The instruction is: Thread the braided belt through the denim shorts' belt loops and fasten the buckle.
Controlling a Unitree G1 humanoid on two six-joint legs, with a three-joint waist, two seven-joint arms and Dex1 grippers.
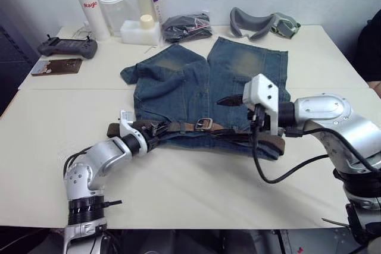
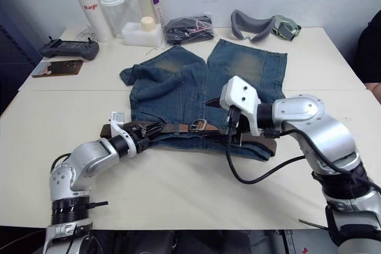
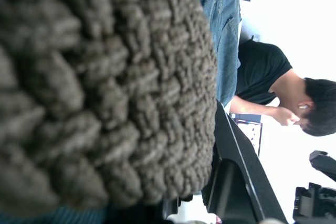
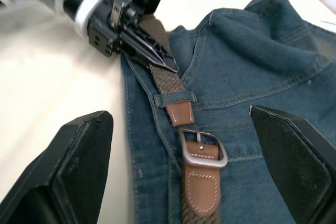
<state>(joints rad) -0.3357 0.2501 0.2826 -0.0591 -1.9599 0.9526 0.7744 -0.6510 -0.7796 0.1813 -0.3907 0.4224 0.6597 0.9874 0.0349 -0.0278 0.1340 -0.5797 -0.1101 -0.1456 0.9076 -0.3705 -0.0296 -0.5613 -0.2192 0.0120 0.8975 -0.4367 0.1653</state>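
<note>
Cream table point(image 1: 196, 188); denim shorts point(image 1: 196, 81) lay flat, braided belt point(image 4: 169, 81) along the waistband, buckle point(image 4: 202, 148) not yet fastened. Left gripper point(image 4: 149, 51) was clamped on the belt; right gripper point(image 4: 178, 171) hovered spread above. Belt looked limp, grippy; best held at the stiffer leather tip.

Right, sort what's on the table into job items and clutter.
Job:
braided belt
buckle
denim shorts
belt loops
left gripper, shut on the belt
right gripper, open above the shorts

Lying about:
three bottles
black fabric bundle
grey goggles
controller
</note>
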